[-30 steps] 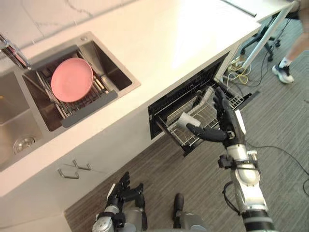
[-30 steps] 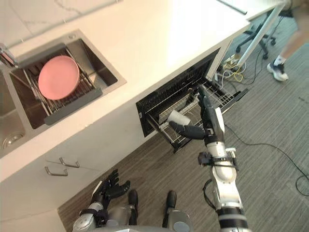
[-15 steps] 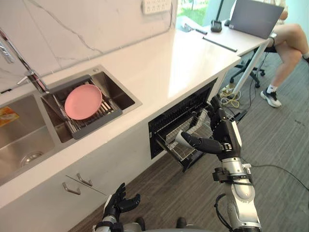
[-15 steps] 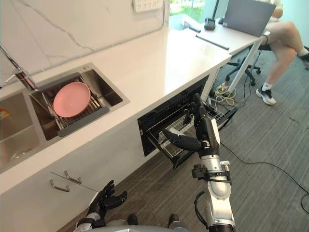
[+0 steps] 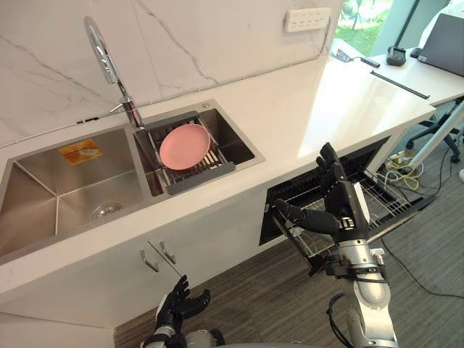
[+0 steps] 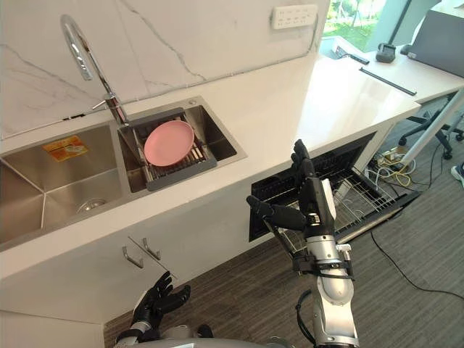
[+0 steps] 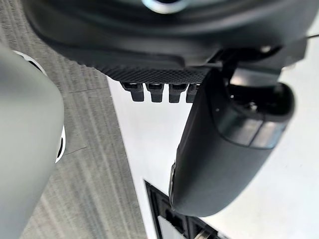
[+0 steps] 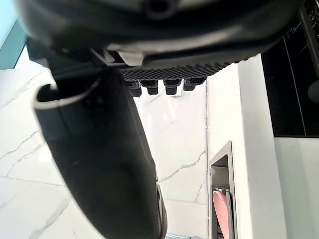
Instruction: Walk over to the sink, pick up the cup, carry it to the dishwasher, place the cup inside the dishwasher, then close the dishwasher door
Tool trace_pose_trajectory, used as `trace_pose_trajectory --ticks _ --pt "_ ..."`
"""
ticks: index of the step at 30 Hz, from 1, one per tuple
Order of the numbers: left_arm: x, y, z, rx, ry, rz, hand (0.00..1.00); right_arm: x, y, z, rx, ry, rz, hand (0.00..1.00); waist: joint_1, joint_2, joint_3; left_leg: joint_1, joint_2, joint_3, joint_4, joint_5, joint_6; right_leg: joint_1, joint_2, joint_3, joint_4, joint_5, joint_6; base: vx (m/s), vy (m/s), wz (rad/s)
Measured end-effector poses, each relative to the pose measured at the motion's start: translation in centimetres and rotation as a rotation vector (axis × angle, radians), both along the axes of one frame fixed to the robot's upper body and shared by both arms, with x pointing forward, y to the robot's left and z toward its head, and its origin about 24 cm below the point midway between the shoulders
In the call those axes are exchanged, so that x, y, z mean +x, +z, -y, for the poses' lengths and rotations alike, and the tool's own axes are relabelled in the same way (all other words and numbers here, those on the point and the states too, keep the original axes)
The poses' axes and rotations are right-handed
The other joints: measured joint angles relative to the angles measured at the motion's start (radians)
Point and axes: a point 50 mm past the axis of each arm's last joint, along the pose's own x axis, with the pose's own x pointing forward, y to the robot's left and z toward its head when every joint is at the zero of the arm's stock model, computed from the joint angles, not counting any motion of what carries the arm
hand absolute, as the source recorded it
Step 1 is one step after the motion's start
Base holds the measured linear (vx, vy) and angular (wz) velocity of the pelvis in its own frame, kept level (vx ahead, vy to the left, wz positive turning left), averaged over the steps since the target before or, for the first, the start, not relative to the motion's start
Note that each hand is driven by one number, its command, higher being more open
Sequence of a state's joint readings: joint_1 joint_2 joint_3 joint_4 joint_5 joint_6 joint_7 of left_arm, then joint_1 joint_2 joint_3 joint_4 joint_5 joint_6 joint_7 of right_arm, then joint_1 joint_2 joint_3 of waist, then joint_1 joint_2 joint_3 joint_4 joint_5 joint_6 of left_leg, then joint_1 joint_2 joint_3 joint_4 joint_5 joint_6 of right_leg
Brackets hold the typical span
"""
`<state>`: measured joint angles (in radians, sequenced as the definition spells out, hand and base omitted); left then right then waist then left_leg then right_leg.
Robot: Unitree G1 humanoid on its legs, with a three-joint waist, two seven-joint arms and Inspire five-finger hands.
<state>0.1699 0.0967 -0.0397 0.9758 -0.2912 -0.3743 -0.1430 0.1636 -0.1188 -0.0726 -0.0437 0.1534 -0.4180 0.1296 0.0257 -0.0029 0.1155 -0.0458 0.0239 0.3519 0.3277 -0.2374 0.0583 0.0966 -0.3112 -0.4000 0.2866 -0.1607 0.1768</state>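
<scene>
Counter [image 5: 319, 101] runs long and white along a marble wall, and a sink [image 5: 43, 181] with two bowls is set in it. A bent silver tap [image 5: 101, 54] stands behind the sink, between the two bowls. The bowl nearer the dishwasher has a dark rack [image 5: 199, 177] in it, and a pink plate [image 5: 185, 146] lies on that rack. The other bowl has a flat yellow patch [image 5: 80, 151] near its back. Under the counter, further along, the dishwasher [image 6: 346, 161] is open and its wire basket [image 6: 355, 199] is pulled out over the grey floor [image 5: 275, 304]. The right hand [image 5: 346, 206] is held up in front of the open dishwasher, above the near end of the wire basket. Its fingers point forward towards the wall, side by side, and its thumb sticks out to the side. It holds nothing. Part of the basket is hidden behind this hand, and I cannot tell where the cup is. The left hand [image 5: 177, 304] hangs low by the white cupboard doors under the sink, with its fingers spread and nothing in it. Two small handles [image 5: 158, 255] are on those doors. A white wall socket [image 5: 307, 19] is on the wall above the counter. Past the end of the counter is a desk [image 6: 406, 76] with a laptop [image 6: 438, 43] on it.
</scene>
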Motion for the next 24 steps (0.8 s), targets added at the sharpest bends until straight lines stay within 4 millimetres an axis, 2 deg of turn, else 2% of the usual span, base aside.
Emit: trace_pose_trajectory --ticks 2,3,4,6,8,9,10,11,12,13,14,15,16,17,19,24 --pt "0.0 0.1 -0.2 0.013 -0.018 0.001 1.0 0.0 -1.0 0.3 0.009 -0.026 -0.045 1.0 -0.002 -0.008 0.0 0.053 -0.042 -0.032 -0.017 -0.004 0.012 -0.085 -0.081 0.052 0.284 0.004 -0.021 0.19 0.197 0.44" --pt "0.1 0.2 -0.4 0.018 -0.02 0.003 1.0 0.0 -1.3 0.3 0.011 -0.029 -0.06 1.0 -0.002 -0.019 0.002 0.075 -0.057 -0.046 -0.03 -0.005 0.016 -0.104 -0.101 0.077 0.355 0.016 -0.038 0.21 0.121 0.52" --pt "-0.2 0.1 -0.7 0.019 -0.001 -0.019 1.0 0.0 -1.9 0.3 0.006 -0.031 -0.09 1.0 -0.006 -0.03 0.001 0.116 -0.074 -0.074 -0.053 -0.008 0.027 -0.141 -0.117 0.129 0.468 0.06 -0.069 0.24 0.067 0.7" --pt "-0.6 0.0 -1.3 0.035 0.006 -0.041 1.0 -0.1 -2.4 0.3 -0.016 -0.028 -0.114 1.0 -0.017 -0.026 0.0 0.149 -0.072 -0.126 -0.079 -0.009 0.032 -0.18 -0.066 0.178 0.534 -0.016 -0.064 0.23 0.028 0.75" --pt "-0.9 0.0 -1.9 0.053 -0.002 -0.055 1.0 -0.1 -2.5 0.1 -0.041 -0.016 -0.12 1.0 -0.018 -0.026 0.001 0.187 -0.056 -0.188 -0.119 -0.005 0.028 -0.224 0.035 0.204 0.457 -0.095 -0.076 0.22 -0.04 0.74" --pt "-0.9 -0.1 -1.9 0.057 -0.008 -0.061 1.0 -0.1 -2.5 0.2 -0.052 -0.017 -0.121 1.0 -0.022 -0.023 0.003 0.195 -0.045 -0.208 -0.123 -0.004 0.026 -0.228 0.065 0.211 0.418 -0.099 -0.084 0.24 -0.097 0.97" --pt "-1.2 -0.1 -2.0 0.059 -0.011 -0.07 1.0 -0.2 -2.7 0.3 -0.063 -0.021 -0.131 1.0 -0.034 -0.019 0.003 0.203 -0.023 -0.251 -0.129 -0.001 0.019 -0.241 0.125 0.241 0.324 -0.101 -0.088 0.25 -0.14 1.16" --pt "-1.4 -0.1 -2.3 0.066 -0.009 -0.075 1.0 -0.2 -2.8 0.3 -0.076 -0.035 -0.137 1.0 -0.041 -0.03 0.0 0.205 -0.014 -0.279 -0.129 0.007 -0.009 -0.245 0.164 0.271 0.195 -0.068 -0.085 0.25 -0.159 1.15" --pt "-1.4 -0.1 -2.5 0.071 -0.009 -0.074 1.0 -0.2 -2.8 0.3 -0.086 -0.04 -0.137 1.0 -0.041 -0.042 -0.006 0.206 -0.018 -0.286 -0.129 0.007 -0.018 -0.24 0.169 0.275 0.116 -0.01 -0.094 0.27 -0.18 0.88" --pt "-1.2 0.0 -3.0 0.086 -0.008 -0.07 1.0 -0.1 -2.6 0.3 -0.103 -0.044 -0.13 1.0 -0.039 -0.064 -0.007 0.218 -0.027 -0.294 -0.127 -0.002 -0.038 -0.238 0.164 0.286 0.049 0.1 -0.097 0.28 -0.169 0.63" --pt "-1.5 -0.2 -2.5 0.089 -0.016 -0.091 1.0 -0.1 -2.6 0.8 -0.144 -0.055 -0.136 1.0 -0.035 -0.036 -0.014 0.228 0.008 -0.295 -0.127 -0.011 -0.059 -0.202 0.186 0.252 0.039 0.096 -0.107 0.35 -0.189 0.56" --pt "-1.8 -0.4 -2.0 0.078 -0.014 -0.093 1.0 0.0 -2.3 1.1 -0.19 -0.064 -0.126 1.0 -0.033 -0.021 -0.021 0.231 0.031 -0.283 -0.143 -0.009 -0.067 -0.177 0.204 0.235 -0.004 0.097 -0.111 0.28 -0.141 0.39" --pt "-1.8 -0.4 -1.7 0.073 -0.005 -0.091 1.0 0.1 -2.1 1.3 -0.211 -0.069 -0.121 1.0 -0.03 -0.004 -0.026 0.235 0.037 -0.279 -0.157 -0.006 -0.072 -0.17 0.214 0.229 -0.021 0.101 -0.117 0.23 -0.107 0.16" --pt "-2.0 -0.4 -1.6 0.067 0.01 -0.09 1.0 0.3 -1.8 1.7 -0.248 -0.081 -0.115 1.0 -0.027 -0.001 -0.026 0.241 0.045 -0.277 -0.184 0.004 -0.087 -0.166 0.224 0.224 -0.041 0.105 -0.121 0.13 -0.06 0.06" --pt "-2.1 -0.4 -1.8 0.071 0.017 -0.09 1.0 0.5 -1.6 2.0 -0.27 -0.092 -0.107 1.0 -0.027 0.001 -0.026 0.246 0.048 -0.275 -0.201 0.017 -0.097 -0.153 0.229 0.22 -0.068 0.113 -0.123 0.13 -0.037 0.02" --pt "-2.5 -0.5 -2.0 0.084 0.0 -0.1 1.0 1.0 -1.4 1.8 -0.301 -0.096 -0.108 1.0 -0.027 0.0 -0.024 0.252 0.04 -0.26 -0.21 0.029 -0.095 -0.094 0.232 0.229 -0.198 0.182 -0.109 0.02 0.038 -0.06"
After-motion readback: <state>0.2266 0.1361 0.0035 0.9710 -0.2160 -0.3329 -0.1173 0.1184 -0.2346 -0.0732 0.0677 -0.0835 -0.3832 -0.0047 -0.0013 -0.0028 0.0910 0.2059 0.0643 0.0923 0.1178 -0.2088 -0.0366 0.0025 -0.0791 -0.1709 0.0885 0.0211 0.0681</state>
